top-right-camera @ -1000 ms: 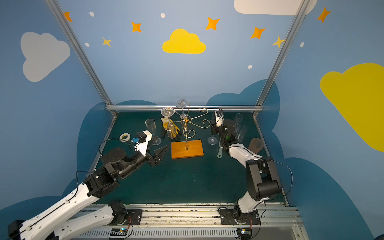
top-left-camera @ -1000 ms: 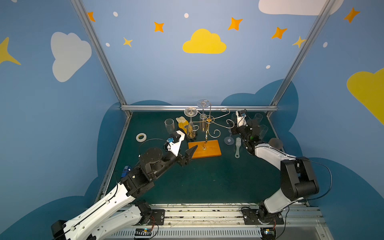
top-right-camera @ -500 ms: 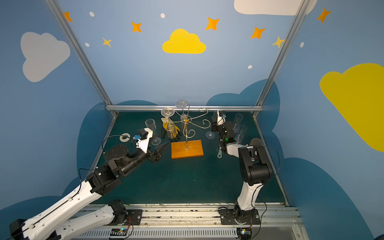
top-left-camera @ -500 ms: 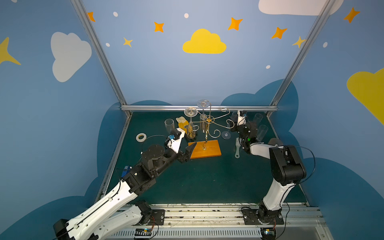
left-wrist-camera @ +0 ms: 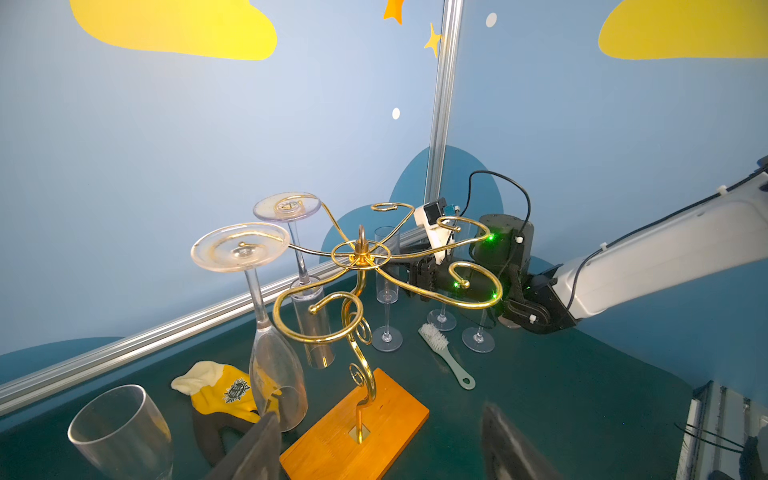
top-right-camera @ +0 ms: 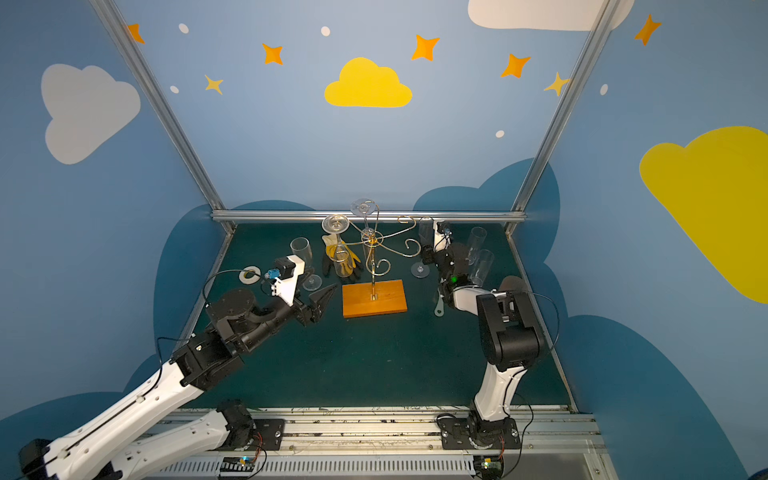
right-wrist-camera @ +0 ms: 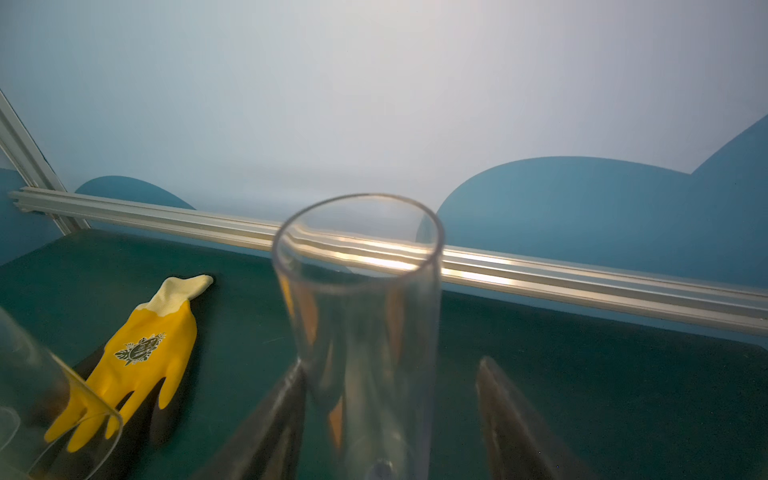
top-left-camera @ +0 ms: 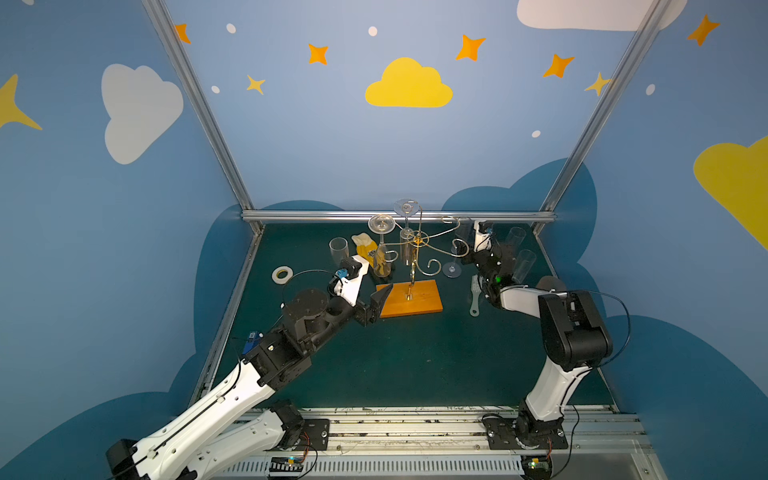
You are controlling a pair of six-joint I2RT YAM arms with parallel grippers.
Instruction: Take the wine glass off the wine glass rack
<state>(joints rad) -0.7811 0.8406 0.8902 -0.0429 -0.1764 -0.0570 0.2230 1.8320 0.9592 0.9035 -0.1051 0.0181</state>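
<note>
The right gripper [right-wrist-camera: 390,365] stands open around the wine glass [right-wrist-camera: 357,291], a clear flute. One finger [right-wrist-camera: 274,415] lies close against the bowl, though whether it touches I cannot tell, and the other finger is clearly apart from it. In a top view the glass stands upright on the bench [top-left-camera: 415,365], its foot [top-left-camera: 451,270] down just beside the wine glass rack [left-wrist-camera: 361,253] and free of its gold arms. By my reading this is the release step, with the glass set down and let go. The next move calls for a straight retreat of the right gripper away from the bowl. A sideways brush could topple so tall and narrow a glass, and two more flutes [top-left-camera: 516,239] stand close behind the arm.

The left gripper [left-wrist-camera: 379,413] hovers open and empty near the edge of the rack's orange base [top-left-camera: 419,303]. Two glasses hang upside down by their feet on the curled arms, the nearer glass [left-wrist-camera: 241,247] and the farther glass [left-wrist-camera: 286,205], so more unloading may follow.

Every glass in view looks empty, including the lone flute [top-left-camera: 338,249] on the left of the bench.
</note>
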